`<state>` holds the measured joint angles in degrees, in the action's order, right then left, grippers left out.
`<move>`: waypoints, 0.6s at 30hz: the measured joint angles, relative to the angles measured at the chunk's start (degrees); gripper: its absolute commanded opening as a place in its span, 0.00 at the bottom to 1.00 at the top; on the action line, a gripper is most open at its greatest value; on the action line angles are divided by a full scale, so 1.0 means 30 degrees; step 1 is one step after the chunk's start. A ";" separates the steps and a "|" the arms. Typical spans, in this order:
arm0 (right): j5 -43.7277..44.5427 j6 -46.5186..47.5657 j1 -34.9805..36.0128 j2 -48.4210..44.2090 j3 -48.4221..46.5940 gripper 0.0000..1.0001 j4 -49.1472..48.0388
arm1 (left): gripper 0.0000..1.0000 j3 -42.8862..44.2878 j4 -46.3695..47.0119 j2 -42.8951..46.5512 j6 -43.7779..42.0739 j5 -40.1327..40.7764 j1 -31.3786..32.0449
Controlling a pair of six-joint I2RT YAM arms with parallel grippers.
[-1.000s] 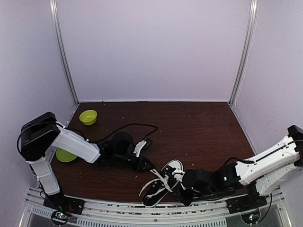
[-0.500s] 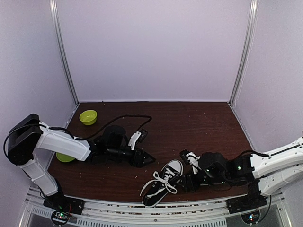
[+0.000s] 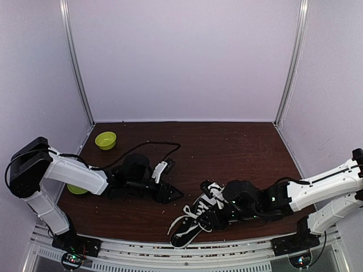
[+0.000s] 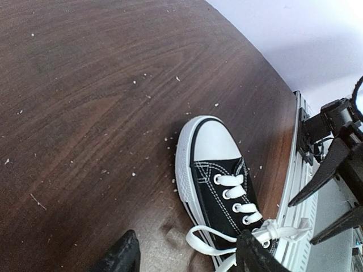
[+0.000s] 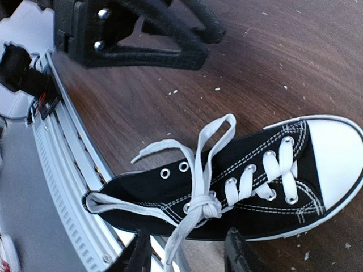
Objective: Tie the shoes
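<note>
Black sneaker point(image 5: 148, 191) on table point(image 4: 85, 85), laces point(image 5: 201, 205) knotted, left jaws spread near it, right jaws spread just beside it

Reaching low toward the near middle from either side, left gripper point(image 3: 173, 194) and right gripper point(image 3: 209, 215) face each other, jaws parted.

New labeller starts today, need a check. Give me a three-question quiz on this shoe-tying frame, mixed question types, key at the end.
1. True or false: the sneaker has its toe cap pointing at the near rail.
2. How many green bowls show in the top view? A one, B two, C three.
3. Fill in: the left gripper and right gripper both stand ____.
Key: 1 false, it points away from the rail. 2 B, one partly hidden. 3 open.
</note>
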<state>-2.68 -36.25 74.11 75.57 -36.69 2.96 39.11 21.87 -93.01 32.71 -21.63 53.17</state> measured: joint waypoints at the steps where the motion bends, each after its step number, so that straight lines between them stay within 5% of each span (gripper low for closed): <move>1: 0.0029 -0.0051 0.0044 0.0146 -0.0168 0.26 0.0160 | 0.59 0.0000 0.0022 -0.0022 0.0000 0.0000 0.0000; 9: 0.0051 0.0095 0.0182 0.0583 -0.0532 0.18 0.0561 | 0.58 0.0000 0.0109 -0.0087 0.0015 -0.0007 0.0000; 13: 0.0036 0.0080 0.0182 0.0648 -0.0539 0.00 0.0648 | 0.58 0.0000 0.0109 -0.0102 0.0015 -0.0007 0.0000; 18: 0.0124 0.0102 0.0182 0.0707 -0.0546 0.00 0.0809 | 0.58 0.0000 0.0117 -0.0109 0.0015 0.0000 0.0000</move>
<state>-2.31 -35.94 74.65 77.69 -38.33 5.39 39.11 22.22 -93.34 32.75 -21.63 53.17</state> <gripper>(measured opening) 0.010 0.582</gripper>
